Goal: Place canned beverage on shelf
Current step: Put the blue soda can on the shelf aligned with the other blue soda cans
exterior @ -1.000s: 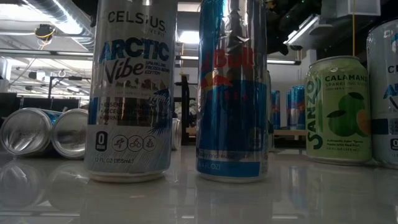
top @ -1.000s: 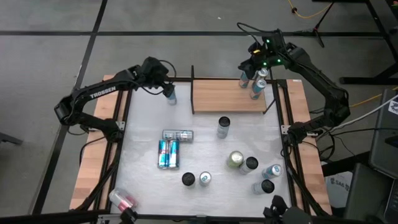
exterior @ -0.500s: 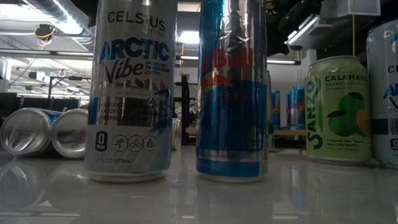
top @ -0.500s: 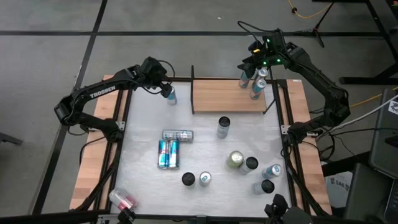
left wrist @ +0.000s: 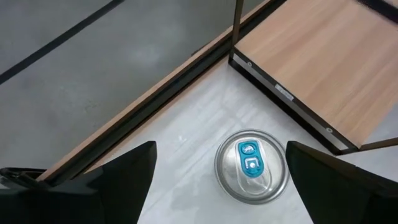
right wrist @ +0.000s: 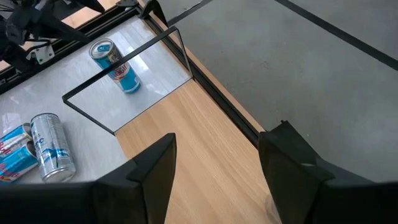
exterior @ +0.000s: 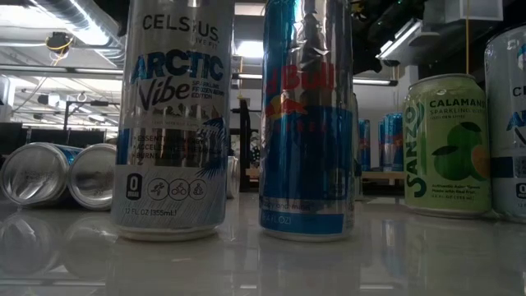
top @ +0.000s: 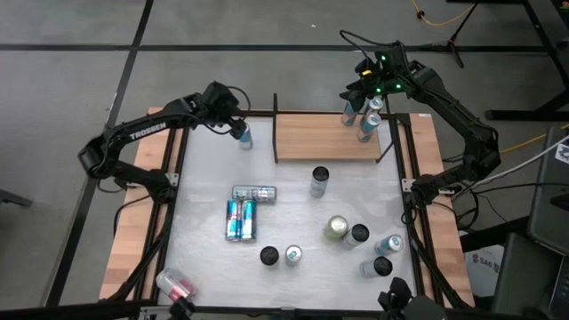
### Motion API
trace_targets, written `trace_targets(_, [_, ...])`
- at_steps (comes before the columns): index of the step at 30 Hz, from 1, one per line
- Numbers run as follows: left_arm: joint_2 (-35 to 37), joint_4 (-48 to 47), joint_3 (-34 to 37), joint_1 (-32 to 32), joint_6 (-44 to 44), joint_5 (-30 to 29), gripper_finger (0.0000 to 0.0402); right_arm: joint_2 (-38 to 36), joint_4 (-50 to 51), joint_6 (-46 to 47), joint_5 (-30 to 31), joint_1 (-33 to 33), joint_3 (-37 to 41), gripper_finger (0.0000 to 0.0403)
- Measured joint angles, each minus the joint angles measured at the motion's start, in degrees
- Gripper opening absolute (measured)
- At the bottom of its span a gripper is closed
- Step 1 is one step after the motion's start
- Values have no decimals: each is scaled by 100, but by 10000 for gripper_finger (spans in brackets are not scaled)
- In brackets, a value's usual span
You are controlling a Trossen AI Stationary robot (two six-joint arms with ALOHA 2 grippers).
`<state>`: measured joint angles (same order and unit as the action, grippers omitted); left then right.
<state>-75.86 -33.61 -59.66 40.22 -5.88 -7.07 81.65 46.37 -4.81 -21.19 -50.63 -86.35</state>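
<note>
White tabletop (top: 293, 196) lay under my arms. My left gripper (top: 238, 130) hung spread wide above an upright can (left wrist: 252, 166) just left of the shelf (top: 324, 136). My right gripper (top: 363, 100) was part open near two cans (top: 360, 120) at the shelf's right end. Only the low view showed a Celsius can (exterior: 174, 123) against the room.

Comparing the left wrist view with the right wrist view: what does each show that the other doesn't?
Left wrist only: the upright can from directly above, its blue tab showing, between the open left gripper's fingers. Right wrist only: cans lying on the table, the shelf's black end frame seen whole, and the right gripper over the board. Both: that same can, the wooden shelf and the grey floor beyond.
</note>
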Motion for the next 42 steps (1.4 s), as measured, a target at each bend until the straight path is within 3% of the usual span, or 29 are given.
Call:
trace_targets(18, [-837,26,-2,-178,-152,28,354,-2,2,-3,-2,2,0,221])
trace_targets(32, [-937,22,-2,-423,-161,-249,353,-2,2,-3,-2,2,0,221])
trace_targets(36, [-937,22,-2,-518,-483,-606,340,-2,2,-3,-2,2,0,221])
trace_targets(42, [-937,20,-2,-519,-1045,-680,296,-2,2,-3,-2,2,0,221])
